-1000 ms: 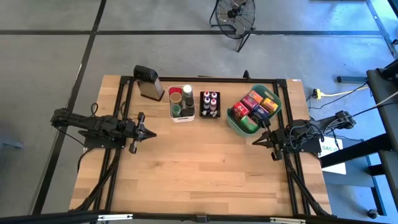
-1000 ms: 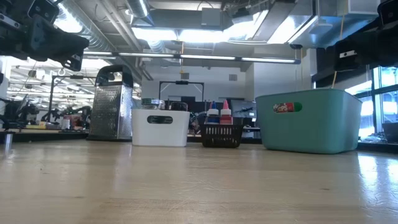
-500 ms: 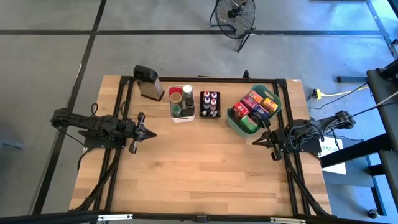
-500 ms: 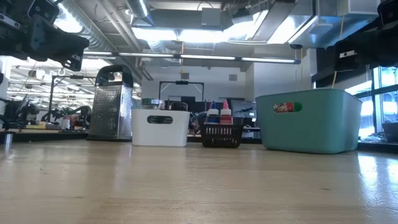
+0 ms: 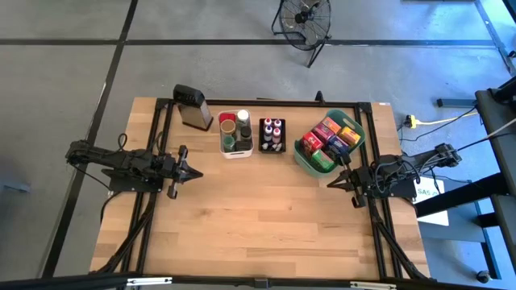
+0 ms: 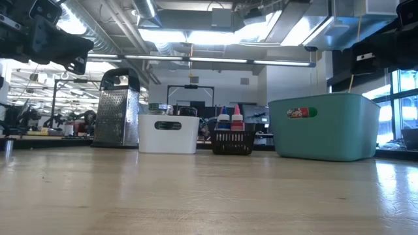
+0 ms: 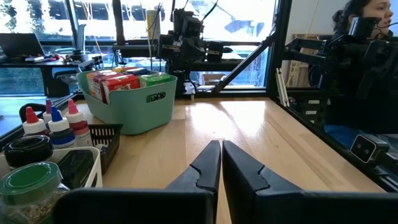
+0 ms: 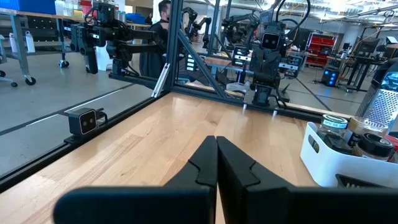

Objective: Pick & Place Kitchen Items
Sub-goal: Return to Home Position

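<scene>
The kitchen items sit in three containers near the table's far edge. Round jars and cans stand in the white bin (image 5: 237, 134). Little capped bottles stand in the black tray (image 5: 272, 135). Red, pink, orange, yellow and green boxes fill the teal basket (image 5: 329, 142). My left gripper (image 5: 196, 171) hovers shut over the table's left part, away from the containers. My right gripper (image 5: 331, 181) hovers shut at the table's right part, just near of the teal basket. Both are empty.
A metal box grater (image 5: 193, 106) with a black handle stands left of the white bin. Bare wood lies across the middle and near half of the table (image 5: 258, 217). A black frame runs around the table. People show beyond the table in both wrist views.
</scene>
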`<act>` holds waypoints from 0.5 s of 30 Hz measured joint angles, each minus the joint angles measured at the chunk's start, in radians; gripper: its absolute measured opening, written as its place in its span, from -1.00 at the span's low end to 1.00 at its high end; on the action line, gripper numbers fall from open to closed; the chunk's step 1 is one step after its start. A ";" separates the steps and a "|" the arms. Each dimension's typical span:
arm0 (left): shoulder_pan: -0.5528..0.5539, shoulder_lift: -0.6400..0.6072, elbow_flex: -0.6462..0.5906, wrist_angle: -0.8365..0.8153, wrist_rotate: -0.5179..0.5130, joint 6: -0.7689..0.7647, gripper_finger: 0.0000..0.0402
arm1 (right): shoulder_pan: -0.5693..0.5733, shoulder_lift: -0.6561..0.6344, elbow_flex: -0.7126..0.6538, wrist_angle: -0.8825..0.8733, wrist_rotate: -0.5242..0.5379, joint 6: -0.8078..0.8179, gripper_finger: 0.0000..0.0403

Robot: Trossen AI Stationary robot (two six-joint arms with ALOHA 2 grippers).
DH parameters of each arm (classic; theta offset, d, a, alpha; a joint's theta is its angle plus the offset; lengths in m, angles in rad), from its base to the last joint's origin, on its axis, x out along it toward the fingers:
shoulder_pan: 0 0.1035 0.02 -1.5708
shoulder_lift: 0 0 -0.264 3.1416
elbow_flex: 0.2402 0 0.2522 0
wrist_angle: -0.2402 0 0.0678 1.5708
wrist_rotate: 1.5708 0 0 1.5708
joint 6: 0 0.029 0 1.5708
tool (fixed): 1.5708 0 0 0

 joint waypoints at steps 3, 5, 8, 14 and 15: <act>0.000 0.000 0.000 0.000 0.000 0.000 -0.94 | 0.000 0.000 0.000 0.000 0.000 0.000 -0.99; 0.000 0.000 0.000 0.000 0.000 0.000 -0.95 | 0.000 0.000 0.000 0.000 0.000 0.000 -0.99; 0.000 0.000 0.000 0.000 0.000 0.000 -0.97 | 0.000 0.000 0.000 0.000 0.000 0.000 -0.99; 0.000 0.000 0.000 0.000 0.000 0.000 -0.96 | 0.000 0.000 0.000 0.000 0.000 0.000 -0.99; 0.000 0.000 0.000 0.000 0.000 0.000 -0.96 | 0.000 0.000 0.000 0.000 0.000 0.000 -0.99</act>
